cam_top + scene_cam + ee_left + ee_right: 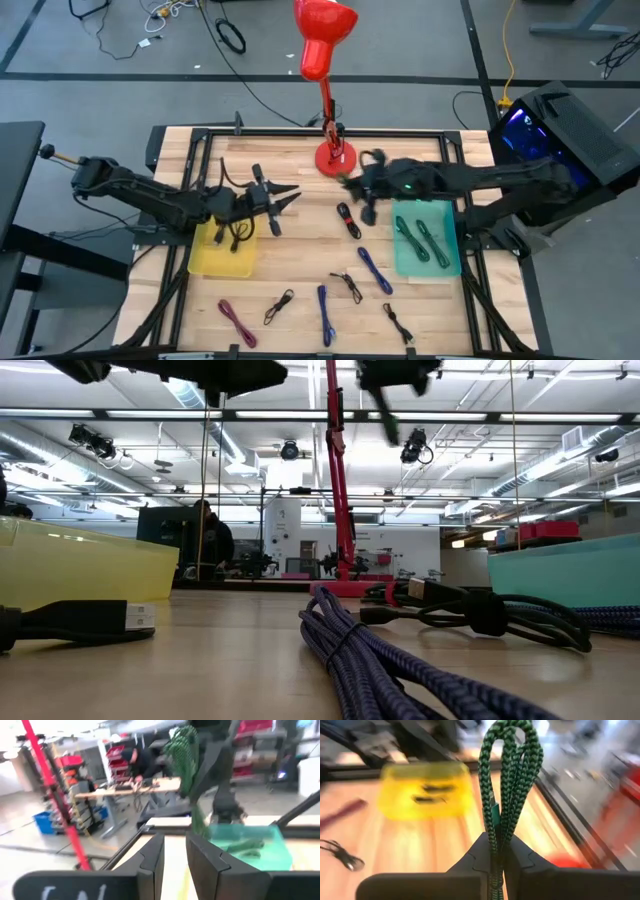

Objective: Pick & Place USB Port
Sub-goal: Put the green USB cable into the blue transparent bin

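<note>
Right tool (495,851) is clamped on a bundled green cable (506,780), held above the bench near the teal bin (428,262). Only a few strands sit between the fingers, so a quick swing could shake the bundle loose. Left tool (172,851), fingers slightly apart and empty, hangs by the yellow bin (222,258).

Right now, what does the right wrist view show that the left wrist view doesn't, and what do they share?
Only the right wrist view shows the yellow bin holding dark cables and loose cables on the wooden table.

Only the left wrist view shows the left gripper with a gap between its fingers and nothing in it, the teal bin, and a person at a bench.

Both show the right gripper shut on the green braided cable.
</note>
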{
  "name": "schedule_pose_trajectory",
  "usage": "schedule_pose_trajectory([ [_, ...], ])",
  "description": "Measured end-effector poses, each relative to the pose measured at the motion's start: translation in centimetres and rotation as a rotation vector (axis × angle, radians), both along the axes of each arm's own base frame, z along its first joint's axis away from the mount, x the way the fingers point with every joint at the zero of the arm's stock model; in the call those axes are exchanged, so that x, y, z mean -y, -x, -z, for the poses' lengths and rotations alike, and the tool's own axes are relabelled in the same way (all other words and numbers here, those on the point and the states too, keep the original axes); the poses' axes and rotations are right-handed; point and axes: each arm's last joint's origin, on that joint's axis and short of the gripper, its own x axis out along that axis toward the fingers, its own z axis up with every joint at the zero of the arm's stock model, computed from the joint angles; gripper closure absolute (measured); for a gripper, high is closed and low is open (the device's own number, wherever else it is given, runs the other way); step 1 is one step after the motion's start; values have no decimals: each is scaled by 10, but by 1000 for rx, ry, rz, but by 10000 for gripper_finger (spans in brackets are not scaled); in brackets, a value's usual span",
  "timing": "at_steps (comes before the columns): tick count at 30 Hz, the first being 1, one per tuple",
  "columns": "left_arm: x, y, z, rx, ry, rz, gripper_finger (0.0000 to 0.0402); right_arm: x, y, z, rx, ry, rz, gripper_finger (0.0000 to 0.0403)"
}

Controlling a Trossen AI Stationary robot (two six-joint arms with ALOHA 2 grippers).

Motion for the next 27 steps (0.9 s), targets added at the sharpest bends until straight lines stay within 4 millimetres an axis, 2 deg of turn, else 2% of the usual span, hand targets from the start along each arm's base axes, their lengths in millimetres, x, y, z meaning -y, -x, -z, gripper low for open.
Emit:
schedule_pose_trajectory([
  [5, 4, 8, -3, -31, -3, -16, 317, -16, 47, -12, -49, -47, 195, 393],
  [8, 7, 11, -5, -21, 1, -20, 317, -26, 70, -13, -71, -103, 293, 393],
  [15, 12, 12, -4, -28, -1, -1, 317, -37, 114, 7, -232, -219, 572, 393],
  [21, 15, 13, -3, -40, -4, 11, 317, -46, 131, 33, -314, -343, 728, 393],
  [27, 16, 13, -3, -44, -1, 16, 317, -52, 140, 74, -443, -468, 848, 393],
])
